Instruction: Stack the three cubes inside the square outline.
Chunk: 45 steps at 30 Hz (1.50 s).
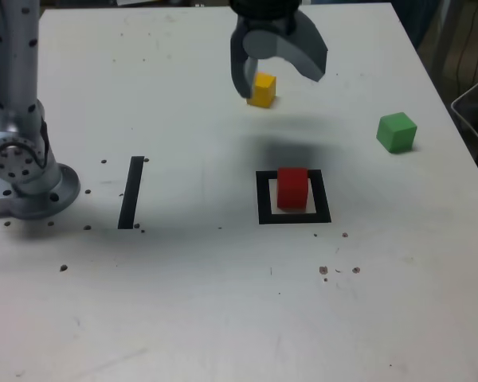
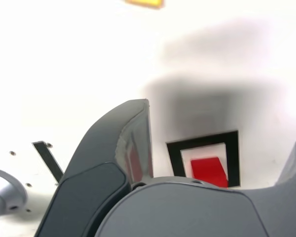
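The red cube (image 1: 292,188) sits alone inside the black square outline (image 1: 294,216) and shows in the wrist view as the red cube (image 2: 209,170) within the square outline (image 2: 203,144). Farther back on the table lies the yellow cube (image 1: 262,90); only its edge, the yellow cube (image 2: 144,3), reaches the wrist view. The green cube (image 1: 397,131) rests at the exterior view's right. My gripper (image 1: 280,76) hangs in the air above and behind the outline, near the yellow cube, open and holding nothing. One finger (image 2: 119,163) fills much of the wrist view.
A straight black bar (image 1: 131,192) is taped to the table at the exterior view's left. The arm's metal base (image 1: 24,171) stands at the far left edge. Small dark specks dot the white tabletop (image 1: 223,302).
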Each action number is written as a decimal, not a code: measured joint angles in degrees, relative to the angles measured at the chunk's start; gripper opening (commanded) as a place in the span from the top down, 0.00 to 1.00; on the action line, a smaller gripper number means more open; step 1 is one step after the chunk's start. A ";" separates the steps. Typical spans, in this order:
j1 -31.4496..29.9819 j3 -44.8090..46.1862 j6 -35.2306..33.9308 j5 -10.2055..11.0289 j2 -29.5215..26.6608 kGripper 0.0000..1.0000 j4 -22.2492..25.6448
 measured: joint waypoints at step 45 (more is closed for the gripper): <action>10.67 -2.32 13.20 9.44 13.29 0.28 -5.79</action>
